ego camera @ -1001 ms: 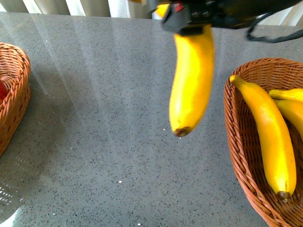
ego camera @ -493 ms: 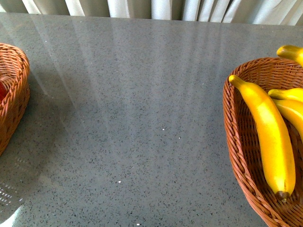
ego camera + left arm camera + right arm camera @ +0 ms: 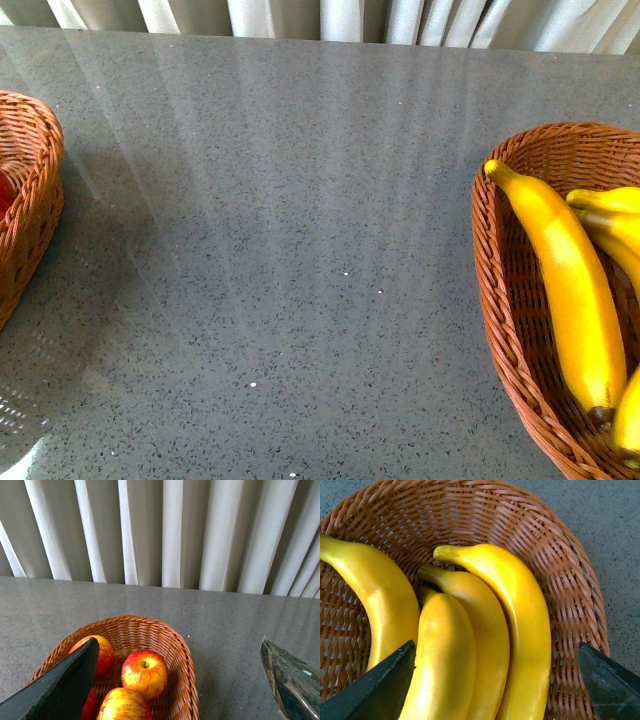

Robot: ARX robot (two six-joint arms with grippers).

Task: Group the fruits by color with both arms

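Four bananas lie side by side in the wicker basket (image 3: 570,580) under the right claw (image 3: 495,680), whose two dark fingers (image 3: 375,690) stand spread wide with nothing between them. In that wrist view the bananas (image 3: 520,630) lie packed against one another, stems pointing the same way. From the front, this right basket (image 3: 500,300) sits at the near right of the grey speckled desk (image 3: 280,250), with one long banana (image 3: 565,290) along its left inner wall, brown tip toward the near side, and more yellow fruit beside it at the picture's edge. At the left edge of the desk stands a second wicker basket (image 3: 35,200) with a sliver of red inside. The left claw (image 3: 175,680) hovers above this basket (image 3: 175,645), fingers (image 3: 60,685) spread apart and empty; at least three red-and-yellow apples (image 3: 144,672) rest in it. Farthest back hang pale curtains (image 3: 175,530)
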